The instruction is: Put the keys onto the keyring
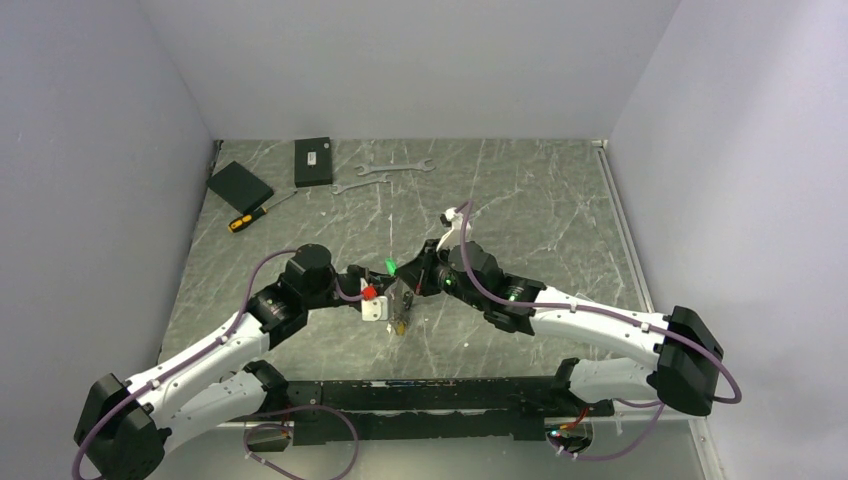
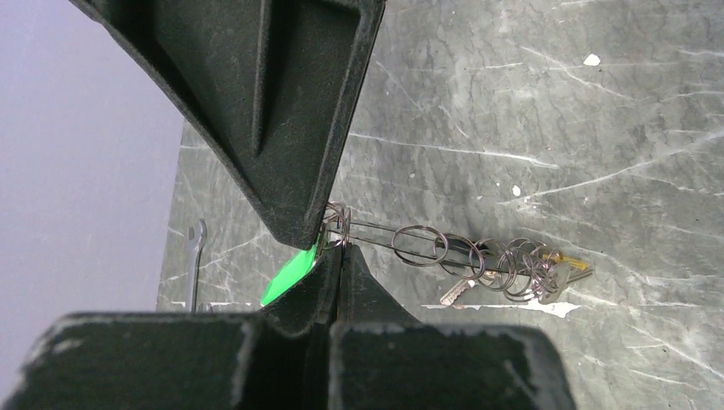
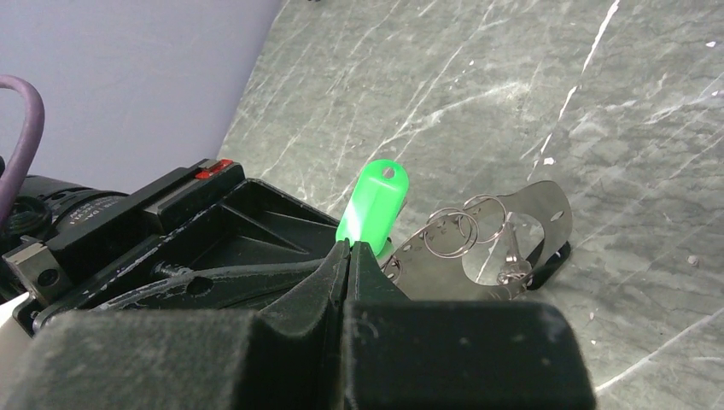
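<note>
My right gripper is shut on the bright green tag of the keys; the silvery keys themselves are mostly hidden behind the jaws. My left gripper is shut on the end of the large thin keyring, which carries several small split rings, a black-headed key and a yellow tag. The two grippers meet tip to tip above the table's middle, the left gripper just below the right gripper. The green tag sits right beside the ring's gripped end. The ring runs straight away to the right.
Two silver wrenches lie at the back. Two black boxes and a yellow-handled screwdriver lie at the back left. Walls close in the grey marbled table on three sides.
</note>
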